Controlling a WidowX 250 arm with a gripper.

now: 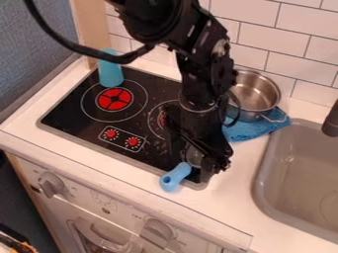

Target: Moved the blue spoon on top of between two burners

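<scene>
Blue spoon [175,177] just below end effector [192,163], handle poking over front edge of cooktop [86,111] toward table [231,202]. Can't tell from here whether end effector grips it or is open. Hanging low beside handle, presumably to catch or release spoon there. Both burners, full-view burner [115,99] and half-hidden burner [161,118], lie beyond end effector; gap between them looks like goal, spoon short of it. Behind end effector, steel pot [254,94] sits on blue cloth [251,129], maybe as mat.
</scene>
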